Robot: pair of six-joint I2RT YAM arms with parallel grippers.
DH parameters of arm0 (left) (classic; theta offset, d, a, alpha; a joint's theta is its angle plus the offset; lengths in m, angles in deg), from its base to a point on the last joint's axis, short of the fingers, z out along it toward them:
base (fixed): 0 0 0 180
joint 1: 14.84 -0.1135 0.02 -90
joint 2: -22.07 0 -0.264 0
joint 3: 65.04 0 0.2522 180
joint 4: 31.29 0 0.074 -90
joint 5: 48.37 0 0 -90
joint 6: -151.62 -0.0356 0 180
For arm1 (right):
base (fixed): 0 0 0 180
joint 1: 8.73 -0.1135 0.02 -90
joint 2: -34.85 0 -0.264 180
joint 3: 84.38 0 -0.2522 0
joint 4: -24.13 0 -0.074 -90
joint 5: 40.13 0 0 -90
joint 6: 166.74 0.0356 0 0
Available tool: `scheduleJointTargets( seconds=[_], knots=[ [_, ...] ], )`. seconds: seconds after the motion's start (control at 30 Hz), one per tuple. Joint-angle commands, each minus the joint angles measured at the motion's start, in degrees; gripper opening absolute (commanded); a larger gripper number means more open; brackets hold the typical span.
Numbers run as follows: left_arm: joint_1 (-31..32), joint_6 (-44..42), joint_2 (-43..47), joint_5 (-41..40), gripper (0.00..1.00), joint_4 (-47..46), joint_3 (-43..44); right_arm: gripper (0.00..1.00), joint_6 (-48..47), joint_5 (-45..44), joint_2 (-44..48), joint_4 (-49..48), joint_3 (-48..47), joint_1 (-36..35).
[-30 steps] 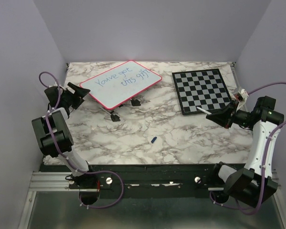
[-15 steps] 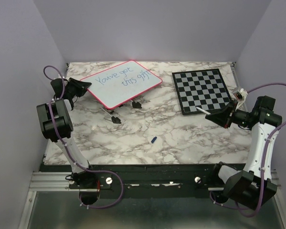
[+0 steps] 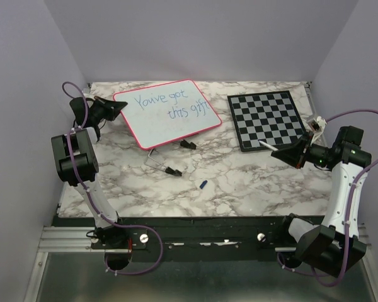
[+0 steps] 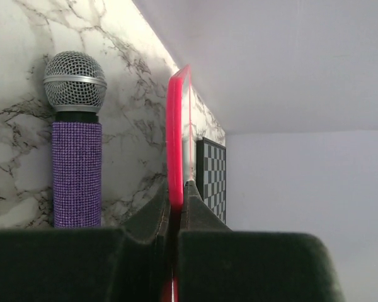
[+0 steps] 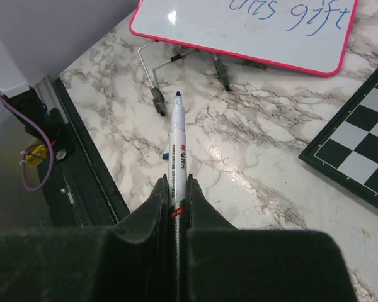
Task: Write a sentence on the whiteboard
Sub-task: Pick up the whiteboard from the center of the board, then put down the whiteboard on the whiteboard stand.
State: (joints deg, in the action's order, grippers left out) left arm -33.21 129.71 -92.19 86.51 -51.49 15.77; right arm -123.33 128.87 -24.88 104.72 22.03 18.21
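Observation:
The whiteboard (image 3: pixel 170 116), white with a pink-red rim, is held tilted above the marble table at the back left. The sentence (image 3: pixel 172 104) runs across it in blue, in two lines. My left gripper (image 3: pixel 115 106) is shut on the board's left edge. In the left wrist view the pink rim (image 4: pixel 175 138) stands edge-on between the closed jaws of the left gripper (image 4: pixel 176 196). My right gripper (image 3: pixel 290 151) hovers at the right, shut on a white marker (image 3: pixel 268 145). In the right wrist view the uncapped marker (image 5: pixel 177 141) points from the right gripper (image 5: pixel 177 187) toward the whiteboard (image 5: pixel 239 34).
A grey-and-black chessboard (image 3: pixel 268 119) lies at the back right. A small blue cap (image 3: pixel 203 184) lies on the marble near the front middle. The board's wire stand legs (image 3: pixel 162 166) hang under it. A purple microphone (image 4: pixel 76 145) lies beside the board's left edge.
My left gripper went from open to shut on the whiteboard's left edge. The board swung right and toward the front, and its stand legs shifted with it. The right arm held still.

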Motion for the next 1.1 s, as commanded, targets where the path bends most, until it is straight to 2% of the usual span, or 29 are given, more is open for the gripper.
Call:
scheduleJointTargets(
  seconds=[0.0, 0.2, 0.5, 0.73, 0.87, 1.07],
  knots=[
    [-1.05, -0.95, 4.73, 0.03, 0.0, -8.5, 2.47, 0.01, 0.18, -0.6, 0.57, -1.17, 0.6, -0.31],
    [-0.88, -3.14, 12.98, -1.11, 0.0, -5.69, 2.22, 0.01, -0.78, -0.34, 0.75, -0.56, 0.51, -0.31],
    [0.79, -8.94, 32.39, -12.27, 0.0, -6.92, -11.4, 0.01, -6.67, 0.36, -0.13, 4.36, -0.37, -0.57],
    [2.9, -20.18, 50.87, -22.2, 0.0, 7.65, -18.78, 0.01, -11.59, 1.42, -0.74, 9.63, -1.69, -0.75],
    [4.74, -22.65, 59.48, -26.15, 0.0, 10.39, -25.45, 0.0, -15.28, 1.86, -1.8, 13.06, -2.39, -1.01],
    [7.91, -27.3, 70.91, -32.75, 0.0, 15.05, -30.74, 0.01, -20.82, 2.56, -2.77, 17.98, -3.01, -1.19]
  ],
)
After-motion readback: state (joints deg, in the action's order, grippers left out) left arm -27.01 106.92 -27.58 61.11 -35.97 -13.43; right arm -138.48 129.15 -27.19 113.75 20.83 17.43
